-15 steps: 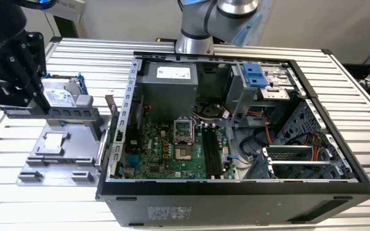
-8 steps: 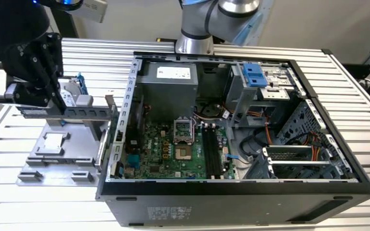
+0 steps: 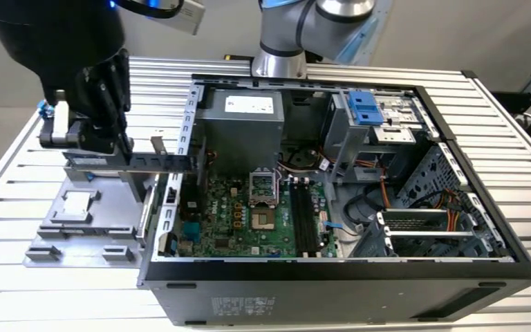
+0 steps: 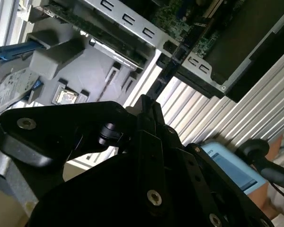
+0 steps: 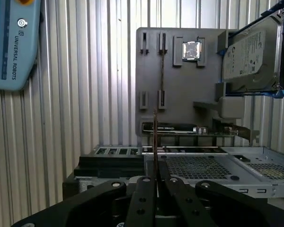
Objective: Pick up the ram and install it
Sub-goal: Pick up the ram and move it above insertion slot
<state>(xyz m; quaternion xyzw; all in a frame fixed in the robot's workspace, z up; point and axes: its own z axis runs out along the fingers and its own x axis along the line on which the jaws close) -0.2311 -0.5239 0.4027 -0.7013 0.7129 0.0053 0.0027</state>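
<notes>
Two fingers of the gripper pinch the ram, seen edge-on and jutting past the fingertips. Beyond it lies the grey tray, bearing a hard drive. The open case stands just beside the tray on the slatted table.

An open computer case lies on a table, motherboard on its floor, power supply behind that. A parts tray sits just beside the case at the exterior view's left; above it hangs the gripper, the ram between its fingers.
</notes>
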